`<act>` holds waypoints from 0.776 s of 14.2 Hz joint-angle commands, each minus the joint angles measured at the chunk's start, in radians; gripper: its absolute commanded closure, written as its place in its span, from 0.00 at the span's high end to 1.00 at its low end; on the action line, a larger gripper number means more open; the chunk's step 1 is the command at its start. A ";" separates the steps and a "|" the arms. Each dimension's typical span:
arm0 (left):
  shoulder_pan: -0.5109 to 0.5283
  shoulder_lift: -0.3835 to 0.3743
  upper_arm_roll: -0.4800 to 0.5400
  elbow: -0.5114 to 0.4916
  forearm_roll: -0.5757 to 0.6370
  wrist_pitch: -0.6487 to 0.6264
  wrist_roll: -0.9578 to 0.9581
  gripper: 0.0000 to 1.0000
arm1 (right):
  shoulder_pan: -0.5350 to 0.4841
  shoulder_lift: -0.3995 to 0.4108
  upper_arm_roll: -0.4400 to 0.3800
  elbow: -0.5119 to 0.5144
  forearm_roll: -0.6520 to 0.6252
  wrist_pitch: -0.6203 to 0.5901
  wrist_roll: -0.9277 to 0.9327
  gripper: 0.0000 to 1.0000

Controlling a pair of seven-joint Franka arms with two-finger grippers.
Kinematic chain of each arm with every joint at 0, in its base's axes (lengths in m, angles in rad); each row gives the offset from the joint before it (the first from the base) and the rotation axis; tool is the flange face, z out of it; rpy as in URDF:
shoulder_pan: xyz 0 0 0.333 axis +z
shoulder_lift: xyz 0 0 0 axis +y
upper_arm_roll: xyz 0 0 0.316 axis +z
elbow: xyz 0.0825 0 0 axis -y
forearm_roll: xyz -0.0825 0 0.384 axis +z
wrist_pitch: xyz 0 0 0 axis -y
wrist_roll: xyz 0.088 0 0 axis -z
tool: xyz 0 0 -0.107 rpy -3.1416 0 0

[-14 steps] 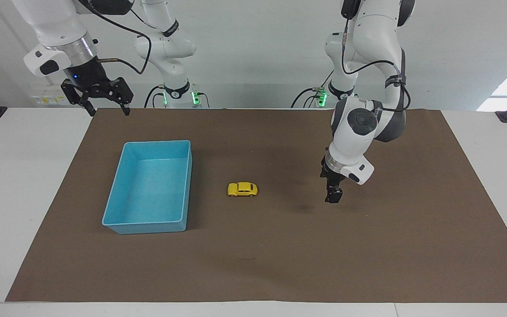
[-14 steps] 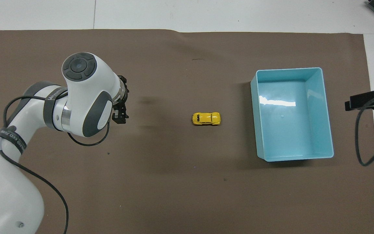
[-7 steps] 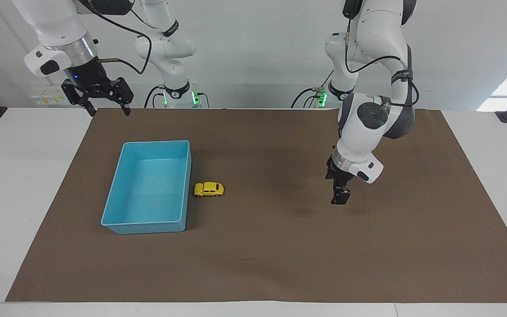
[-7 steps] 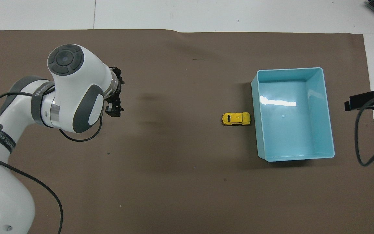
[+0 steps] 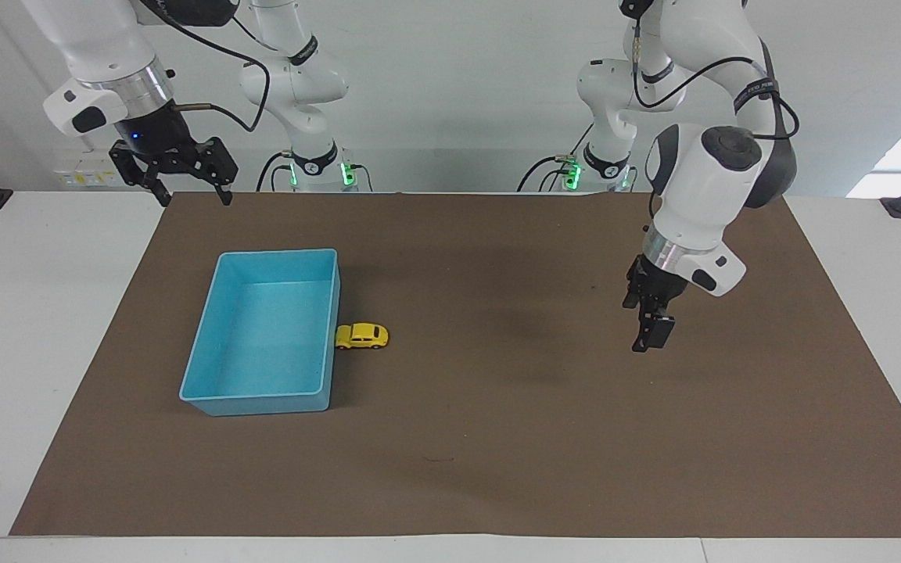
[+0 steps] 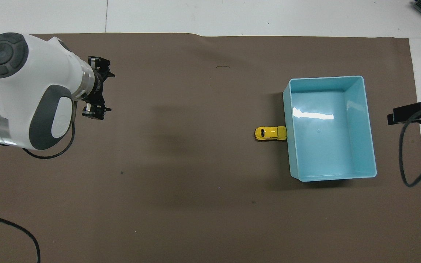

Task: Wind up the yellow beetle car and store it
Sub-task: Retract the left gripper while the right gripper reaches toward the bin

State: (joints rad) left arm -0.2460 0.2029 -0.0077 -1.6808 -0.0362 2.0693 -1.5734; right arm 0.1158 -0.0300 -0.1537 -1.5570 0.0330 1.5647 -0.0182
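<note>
A tiny bright yellow toy beetle car, rounded in body with dark windows and small black wheels, sits on all four wheels on the brown paper mat that covers the white table. In the overhead view its nose touches, at the car's 3 o'clock, the outer wall of an open rectangular light-blue plastic tray; the car stands outside the tray, on the side toward the left arm's end of the table. The tray holds nothing that can be seen.

Well apart from the car, at its 9 o'clock in the overhead view, the left gripper hangs in the air over bare mat toward the left arm's end of the table, pointing downward from a tilted white wrist. It carries nothing, and its black fingers are spread wide apart.

The right gripper waits high at the right arm's end of the table, at roughly 11 o'clock from the tray in the facing view. Its two black fingers are spread wide apart and hold nothing. In the overhead view only a dark part of that arm and its cable show at the tray's 3 o'clock.
</note>
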 commanded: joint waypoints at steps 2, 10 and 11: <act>0.036 -0.043 -0.009 0.006 0.007 -0.058 0.163 1.00 | 0.002 -0.008 0.009 0.001 0.019 -0.011 -0.026 1.00; 0.059 -0.065 -0.011 0.055 0.015 -0.227 0.858 1.00 | 0.018 -0.014 0.061 0.000 0.021 0.001 -0.271 1.00; 0.066 -0.071 -0.011 0.052 0.015 -0.251 0.937 1.00 | 0.021 -0.014 0.080 0.000 0.018 0.005 -0.311 1.00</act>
State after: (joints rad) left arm -0.2037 0.1526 -0.0066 -1.6282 -0.0355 1.8752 -0.7811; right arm 0.1381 -0.0313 -0.1012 -1.5529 0.0346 1.5656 -0.2540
